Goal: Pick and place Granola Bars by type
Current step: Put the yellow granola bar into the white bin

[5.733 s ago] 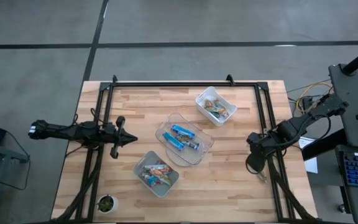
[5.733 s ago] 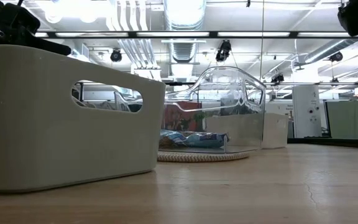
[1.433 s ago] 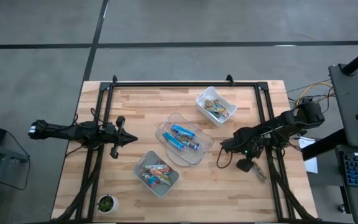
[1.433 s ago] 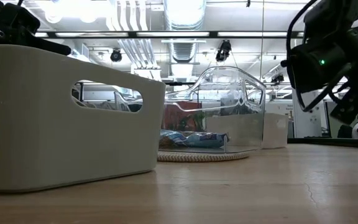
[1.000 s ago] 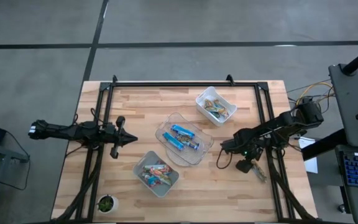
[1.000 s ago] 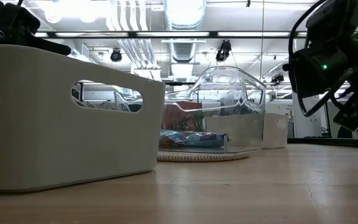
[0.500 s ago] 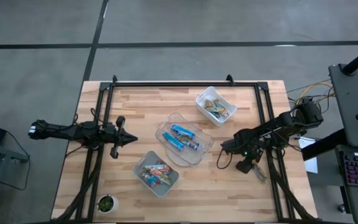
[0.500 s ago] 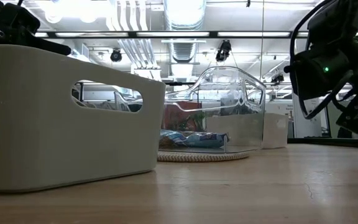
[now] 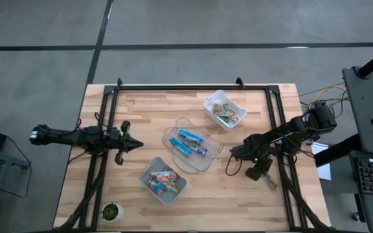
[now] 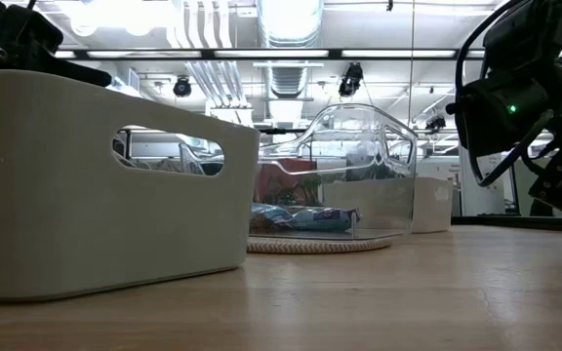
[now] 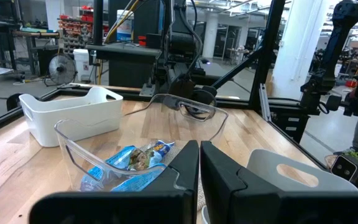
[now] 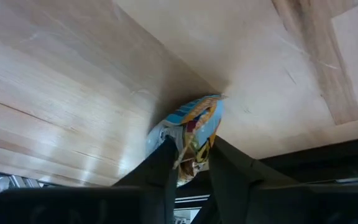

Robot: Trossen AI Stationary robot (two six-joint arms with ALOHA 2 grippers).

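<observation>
A blue granola bar (image 12: 194, 127) lies on the wood near the table's right rail, also visible in the high view as a small sliver (image 9: 270, 181). My right gripper (image 12: 190, 167) (image 9: 260, 173) slants down over it and is shut on it. The other granola bars lie sorted in three bins. Blue ones are in the clear bin (image 9: 207, 162), red-orange ones in the near white bin (image 9: 145, 173), and greenish-brown ones in the far white bin (image 9: 210, 101). My left gripper (image 9: 138, 146) (image 11: 199, 158) waits shut at the table's left, pointing level at the clear bin. My right gripper pinches the blue bar between its two fingers at the end nearest them (image 12: 188, 152), one finger on each long side. The fingers slant down from above and lie along the bar. The wrapper is crumpled between them. The bar's other end (image 12: 215, 99) rests on the table.
A black frame rail (image 9: 282, 175) runs along the table's right side, close to my right gripper. A small potted plant (image 9: 111, 211) stands at the near left corner. In the low view the near white bin (image 10: 105, 185) fills the left foreground.
</observation>
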